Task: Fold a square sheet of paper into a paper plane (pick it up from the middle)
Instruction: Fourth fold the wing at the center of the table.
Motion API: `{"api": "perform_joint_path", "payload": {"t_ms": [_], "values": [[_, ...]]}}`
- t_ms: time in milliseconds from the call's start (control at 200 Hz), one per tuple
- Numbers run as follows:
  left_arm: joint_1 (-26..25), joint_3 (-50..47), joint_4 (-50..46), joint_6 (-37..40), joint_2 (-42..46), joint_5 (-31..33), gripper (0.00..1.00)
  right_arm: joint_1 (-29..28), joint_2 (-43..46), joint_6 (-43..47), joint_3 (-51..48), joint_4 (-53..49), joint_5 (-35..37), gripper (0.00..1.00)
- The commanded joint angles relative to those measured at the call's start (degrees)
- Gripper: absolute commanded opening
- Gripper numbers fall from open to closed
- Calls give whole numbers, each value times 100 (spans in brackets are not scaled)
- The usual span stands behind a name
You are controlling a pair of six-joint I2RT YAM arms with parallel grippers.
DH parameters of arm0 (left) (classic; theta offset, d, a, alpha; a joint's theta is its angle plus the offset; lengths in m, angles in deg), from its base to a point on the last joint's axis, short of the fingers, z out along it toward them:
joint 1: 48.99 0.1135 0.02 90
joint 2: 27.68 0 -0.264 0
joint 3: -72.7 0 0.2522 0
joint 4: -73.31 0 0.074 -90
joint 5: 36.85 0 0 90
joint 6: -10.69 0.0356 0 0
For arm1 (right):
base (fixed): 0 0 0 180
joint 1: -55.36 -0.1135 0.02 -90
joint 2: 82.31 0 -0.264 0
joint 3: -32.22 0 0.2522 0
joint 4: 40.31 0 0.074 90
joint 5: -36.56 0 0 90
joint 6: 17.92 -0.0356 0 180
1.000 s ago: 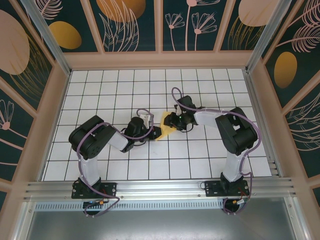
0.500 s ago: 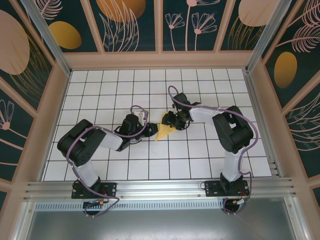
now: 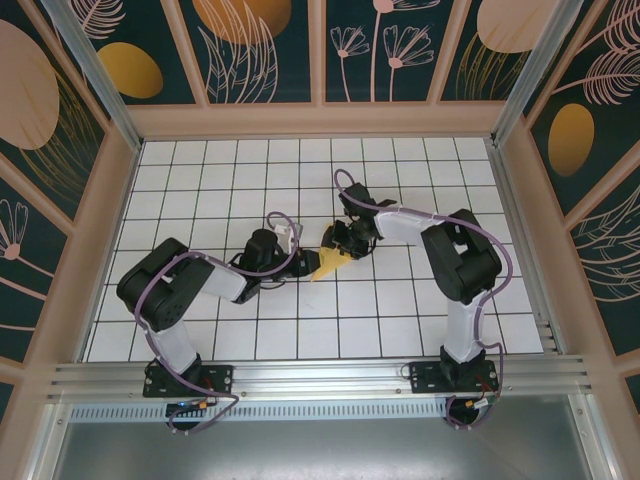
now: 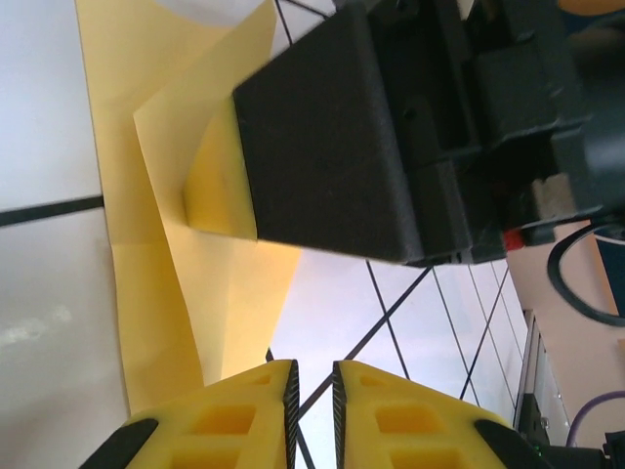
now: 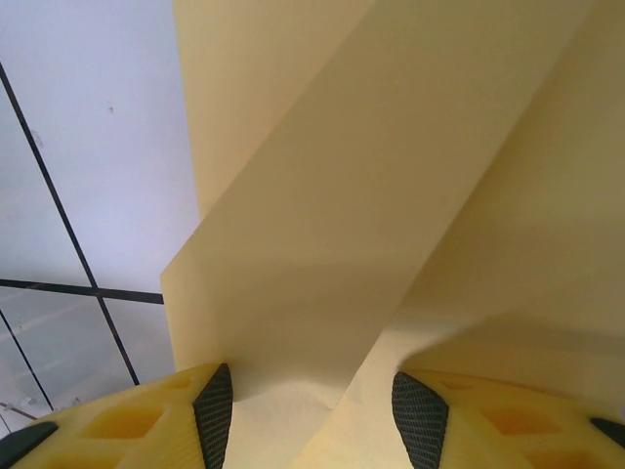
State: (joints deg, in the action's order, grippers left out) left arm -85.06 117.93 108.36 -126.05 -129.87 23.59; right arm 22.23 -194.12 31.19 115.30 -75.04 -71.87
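The square sheet of paper (image 3: 331, 263) lies folded into a pale-yellow pointed wedge on the white grid floor (image 3: 300, 330), mid-table. My left gripper (image 3: 303, 262) sits at its left edge. In the left wrist view its yellow fingers (image 4: 244, 410) stand almost together, and only a floor line shows in the thin slit of the gripper (image 4: 312, 391). The paper (image 4: 166, 244) lies ahead and to the left. My right gripper (image 3: 338, 243) is over the wedge's upper end. It is open (image 5: 317, 415), with creased paper (image 5: 342, 195) spread between its pads.
The right gripper's black body (image 4: 391, 127) looms close ahead of the left gripper. A raised wooden rim (image 3: 320, 120) and patterned walls enclose the grid floor. An aluminium rail (image 3: 320, 375) carries both arm bases at the near edge.
The right gripper's jaws have spread wider over the paper. The left arm's elbow has swung out to the left, and its gripper has drawn back a little from the wedge.
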Motion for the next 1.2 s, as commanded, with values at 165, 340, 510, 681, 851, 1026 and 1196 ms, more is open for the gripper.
{"api": "perform_joint_path", "payload": {"t_ms": [165,340,510,681,851,1026,1196], "values": [[-119,366,-436,134,-269,-13,19,-14,-801,-85,-325,-433,833,55],[-129,483,-639,79,-448,27,20,-11,-818,-86,-327,-443,820,55],[-128,501,-879,75,-417,289,19,-12,-838,-77,-323,-452,824,55],[-135,467,-1003,60,-367,516,18,-11,-834,-63,-323,-451,813,56],[-128,458,-1050,51,-363,605,18,-15,-827,-44,-322,-445,798,56],[-131,458,-1126,37,-413,670,16,-16,-812,-34,-315,-447,780,56],[-128,451,-1385,34,-424,826,13,8,-615,73,-174,-452,654,54]]}}
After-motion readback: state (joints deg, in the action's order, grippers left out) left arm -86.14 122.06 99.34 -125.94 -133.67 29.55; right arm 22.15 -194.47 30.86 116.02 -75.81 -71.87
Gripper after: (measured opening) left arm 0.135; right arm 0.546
